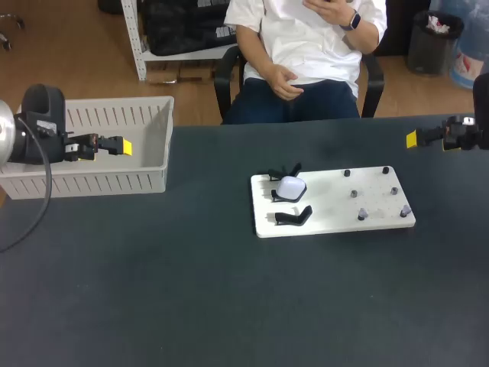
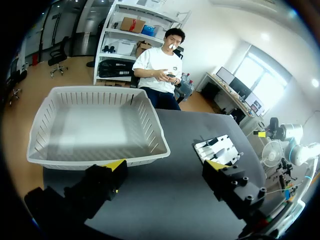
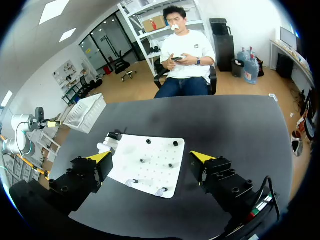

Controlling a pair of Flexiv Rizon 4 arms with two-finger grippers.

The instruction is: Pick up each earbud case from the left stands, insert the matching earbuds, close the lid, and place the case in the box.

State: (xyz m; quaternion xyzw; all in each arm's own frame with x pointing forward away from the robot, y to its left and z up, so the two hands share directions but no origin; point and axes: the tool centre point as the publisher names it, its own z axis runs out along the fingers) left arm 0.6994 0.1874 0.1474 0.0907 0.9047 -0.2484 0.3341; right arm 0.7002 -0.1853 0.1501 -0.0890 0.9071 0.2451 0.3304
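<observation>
earbud case [image 1: 290, 186], white with its lid down, sits on the middle of three black stands [image 1: 294, 216] along the nine o'clock side of a white board [image 1: 336, 222]. the other two stands are just at its twelve and six o'clock. small pegs [image 1: 363, 214] dot the board's three o'clock half. the board lies on the dark table [image 1: 191, 306]. the white slatted box [image 1: 92, 183] stands well apart, at the board's ten o'clock.

left gripper [image 1: 122, 146] hangs over the box, and its wrist view shows the fingers [image 2: 112, 172] spread wide and released, with nothing between them. right gripper [image 1: 412, 139] hovers at the board's two o'clock, clear of it. it is released too, and from its wrist the board shows ahead between its spread fingers [image 3: 200, 160].
</observation>
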